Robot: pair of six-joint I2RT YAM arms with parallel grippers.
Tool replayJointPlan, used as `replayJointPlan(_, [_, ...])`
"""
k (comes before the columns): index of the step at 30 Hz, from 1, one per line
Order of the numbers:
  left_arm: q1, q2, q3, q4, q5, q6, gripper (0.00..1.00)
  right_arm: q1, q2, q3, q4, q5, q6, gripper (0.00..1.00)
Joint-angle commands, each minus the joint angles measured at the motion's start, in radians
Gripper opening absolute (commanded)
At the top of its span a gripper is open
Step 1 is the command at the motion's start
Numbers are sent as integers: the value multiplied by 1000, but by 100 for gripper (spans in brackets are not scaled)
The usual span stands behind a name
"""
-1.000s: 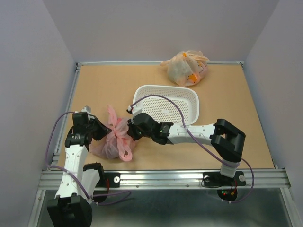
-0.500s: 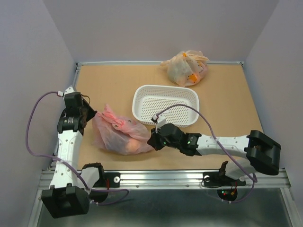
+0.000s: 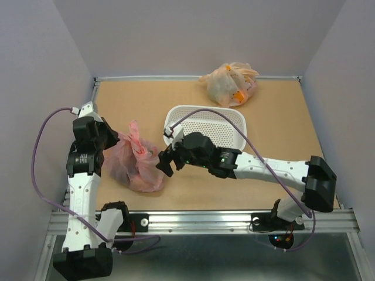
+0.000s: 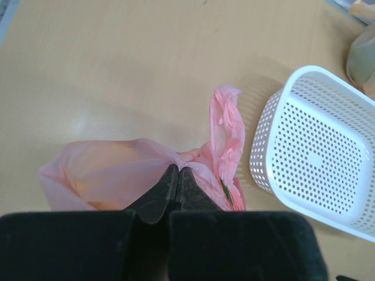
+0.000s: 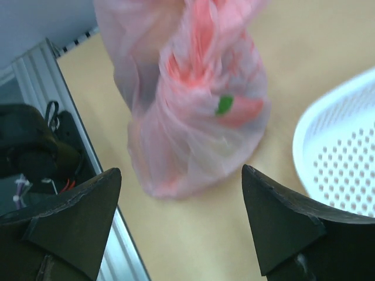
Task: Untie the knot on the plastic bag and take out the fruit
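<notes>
In the top view, the plastic bag (image 3: pixel 136 165) lies nearest, on the tabletop (image 3: pixel 275 123) in the lower left of the frame, close to the front edge. It is a pink, crinkled lump with one handle loop (image 3: pixel 134 130) standing up at its far side.

The left tool (image 3: pixel 115 140) meets the bag from the left. In its wrist view the left tool (image 4: pixel 177 173) has its fingers pressed together, pinching a gathered fold of the pink plastic. The loop (image 4: pixel 226 126) rises just right of the tips. Whether that gather is the knot itself cannot be told.

The right tool (image 3: pixel 164 163) sits just right of the bag, its fingers spread wide and holding nothing. Its wrist view is blurred. The bag (image 5: pixel 176 134) fills the upper middle between the wide fingers, and the fruit (image 5: pixel 241 111) shows only as orange-red and green patches through the plastic.

Farther back, at the centre of the frame, stands a white perforated basket (image 3: pixel 237 140), partly covered by the right arm. At the far edge, upper right of centre, rests an orange-beige bag (image 3: pixel 228 83), well apart from the rest.
</notes>
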Motion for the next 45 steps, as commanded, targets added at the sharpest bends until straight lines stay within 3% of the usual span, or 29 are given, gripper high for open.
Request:
replayJointPlan(1, [-1,-24,-6,1,65,14,0,9,131,160,10,-74,-186,88])
replayJointPlan(9, [-1,-32,5,1,135,-23,0,23,365,368,12,-70,-260,86])
replayJointPlan(13, [-3,-31,19,-6,142,-19,0,26,429,419,12,-56,-261,76])
replayJointPlan(16, [-3,-17,43,-23,91,-17,0,26,417,393,12,-4,-254,47])
replayJointPlan(17, [-3,-8,50,-26,65,-20,0,26,404,357,12,20,-246,29])
replayJointPlan(20, [-1,24,69,-25,-45,-40,0,24,318,246,12,62,-219,10])
replayJointPlan(21, [0,34,74,-20,-68,-46,0,24,286,208,10,65,-215,7])
replayJointPlan(25, [2,93,99,30,-205,-85,0,26,128,28,10,50,-128,6])
replayJointPlan(31, [37,212,123,130,-250,-123,0,26,-103,-208,10,42,-7,5])
replayJointPlan(39, [118,360,188,207,-237,-118,0,27,-198,-279,35,-142,25,1])
replayJointPlan(43, [129,413,243,241,-121,-83,0,26,-195,-250,59,-191,27,1])
replayJointPlan(45, [128,410,263,253,-63,-72,13,27,-166,-213,70,-184,22,3])
